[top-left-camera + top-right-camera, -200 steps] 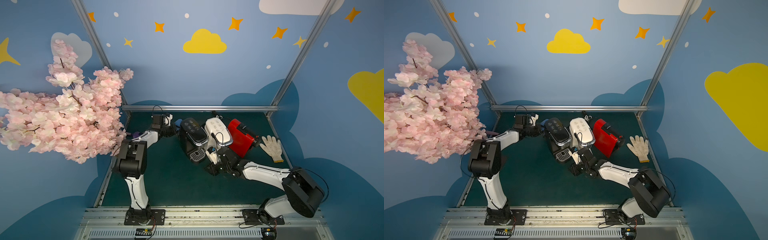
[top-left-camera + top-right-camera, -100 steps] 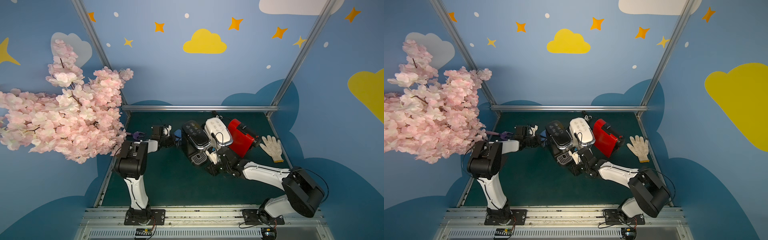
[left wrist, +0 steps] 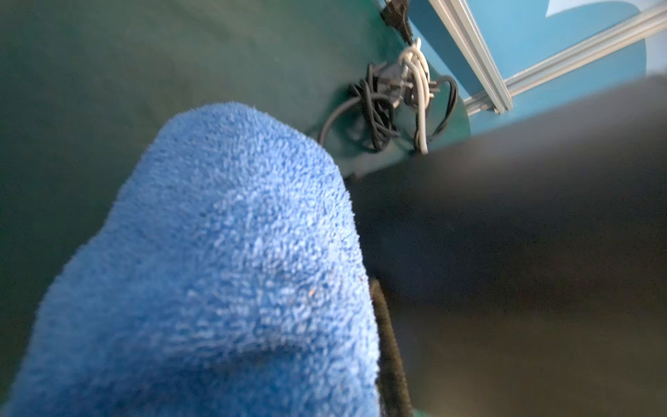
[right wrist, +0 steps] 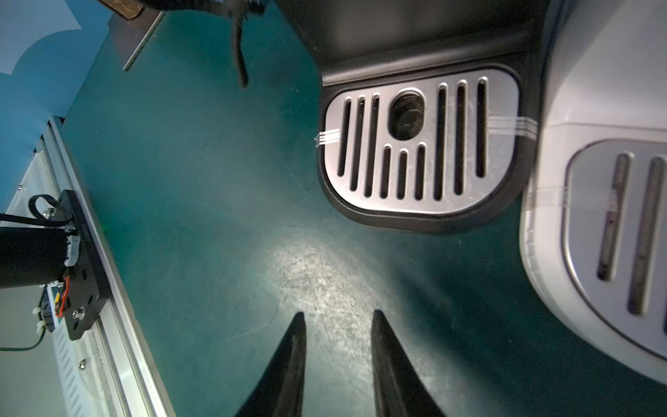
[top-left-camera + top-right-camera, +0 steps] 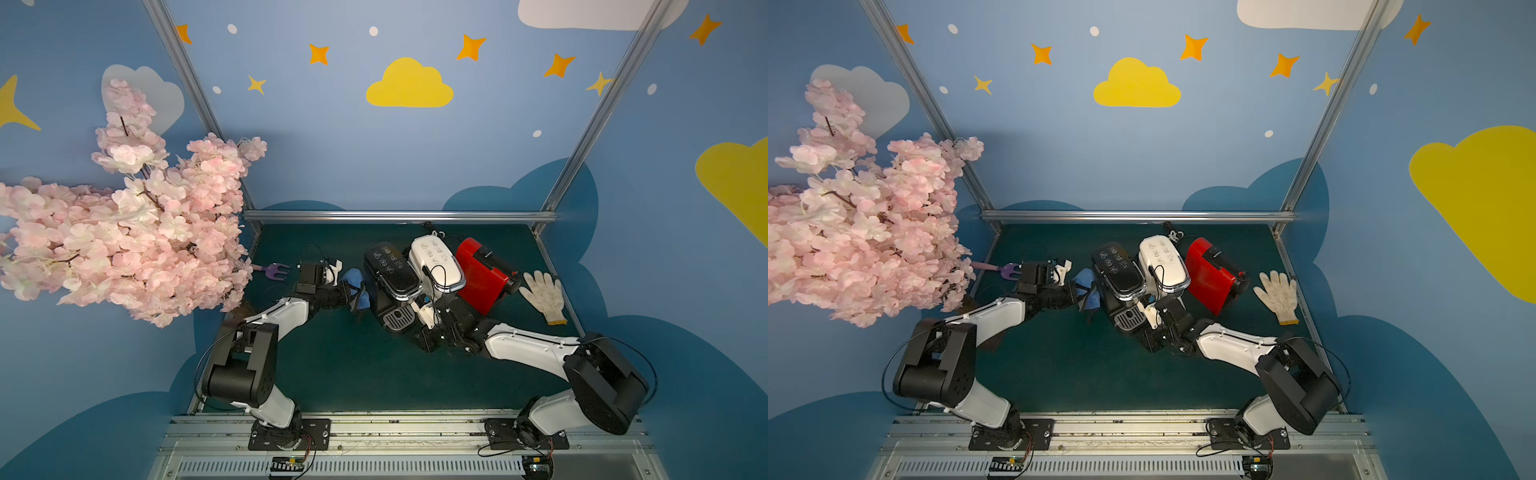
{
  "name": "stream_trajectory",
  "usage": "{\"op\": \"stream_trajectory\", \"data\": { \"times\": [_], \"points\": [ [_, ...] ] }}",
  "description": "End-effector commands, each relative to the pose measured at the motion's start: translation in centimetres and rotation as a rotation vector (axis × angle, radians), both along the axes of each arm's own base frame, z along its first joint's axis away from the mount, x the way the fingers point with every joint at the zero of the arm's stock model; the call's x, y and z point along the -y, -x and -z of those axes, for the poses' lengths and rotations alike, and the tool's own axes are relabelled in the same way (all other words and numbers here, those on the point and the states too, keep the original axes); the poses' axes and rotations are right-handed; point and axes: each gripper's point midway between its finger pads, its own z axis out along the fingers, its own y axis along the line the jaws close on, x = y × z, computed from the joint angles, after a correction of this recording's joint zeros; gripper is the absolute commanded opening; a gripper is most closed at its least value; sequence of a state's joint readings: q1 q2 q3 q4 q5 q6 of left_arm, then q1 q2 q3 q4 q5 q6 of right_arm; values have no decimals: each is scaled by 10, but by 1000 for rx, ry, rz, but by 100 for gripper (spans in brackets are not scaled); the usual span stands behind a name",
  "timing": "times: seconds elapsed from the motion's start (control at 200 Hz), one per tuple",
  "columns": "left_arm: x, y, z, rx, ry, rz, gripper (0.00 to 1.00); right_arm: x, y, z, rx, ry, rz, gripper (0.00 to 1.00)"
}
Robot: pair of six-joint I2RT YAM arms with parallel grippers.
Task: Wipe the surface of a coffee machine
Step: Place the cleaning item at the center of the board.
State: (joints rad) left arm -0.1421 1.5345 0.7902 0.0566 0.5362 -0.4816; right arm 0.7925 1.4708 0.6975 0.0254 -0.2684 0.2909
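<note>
The left gripper (image 5: 350, 291) is squeezed tight on the blue cloth (image 3: 223, 260). The fluffy cloth fills most of the left wrist view. It sits right up against the side of the black coffee machine (image 5: 390, 270) that faces the left arm, and it looks like it is touching that dark wall. A second ago this gripper was farther back, by the back corner of the black coffee machine. Now it has slid forward along the same side, to about the middle. So I think one long rub down that side has just been made, and the wiping is well under way. The flat top with the little buttons and the front may still need a rub. I cannot tell if they are clean.

The right gripper (image 4: 338, 314) has its two fingers spread a little, with nothing between them but the green table (image 4: 187, 202). It hangs just in front of the black coffee machine, near the silver drip tray (image 4: 420, 144). It has hardly moved in the last second. Its fingers are clear of the tray, so it is not holding the machine steady.

Just beside the black coffee machine, on the side away from the cloth, stands a white coffee machine (image 5: 436, 262). Past that are a red coffee machine (image 5: 484, 276) and a white glove (image 5: 542, 293). Tangled cords (image 3: 393, 101) lie behind the black coffee machine. A purple fork (image 5: 276, 270) lies farther from the black coffee machine than the left gripper does.
</note>
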Motion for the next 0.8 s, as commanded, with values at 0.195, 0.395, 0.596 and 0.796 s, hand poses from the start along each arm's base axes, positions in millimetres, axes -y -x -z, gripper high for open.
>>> {"op": "stream_trajectory", "data": {
  "times": [0.195, 0.395, 0.596, 0.796],
  "points": [
    [-26, 44, -19, 73, -157, -72, 3, -2, -7, -2, 10, 5, 13, 32],
    [-23, 73, -15, 67, -158, -107, 3, -3, -8, 0, 6, 6, 13, 32],
    [-10, 94, 5, 22, -211, -78, 6, -5, -9, 1, 2, 7, 11, 32],
    [5, 114, 24, -58, -276, 41, 20, -4, -9, 3, 5, 16, 14, 32]
  ]
}}
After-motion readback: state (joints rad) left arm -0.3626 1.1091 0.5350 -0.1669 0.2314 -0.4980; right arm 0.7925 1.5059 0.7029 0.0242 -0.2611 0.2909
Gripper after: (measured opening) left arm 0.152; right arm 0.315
